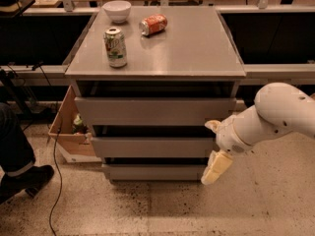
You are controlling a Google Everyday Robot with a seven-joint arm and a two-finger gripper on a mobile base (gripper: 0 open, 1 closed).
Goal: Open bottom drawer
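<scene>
The bottom drawer [152, 171] is the lowest grey front of the grey cabinet [157, 53], close to the floor, and it sits shut. My gripper [214, 167] hangs from the white arm [275, 114] at the drawer's right end, its cream-coloured fingers pointing down, just in front of the front's right edge. I cannot tell if it touches the drawer. The middle drawer [153, 146] and top drawer [155, 111] above it are also shut.
On the cabinet top stand a green-and-white can [115, 46], a red can lying on its side [153, 24] and a white bowl [117, 10]. A cardboard box [69, 132] sits left of the cabinet. A person's leg and shoe [19, 173] are at far left.
</scene>
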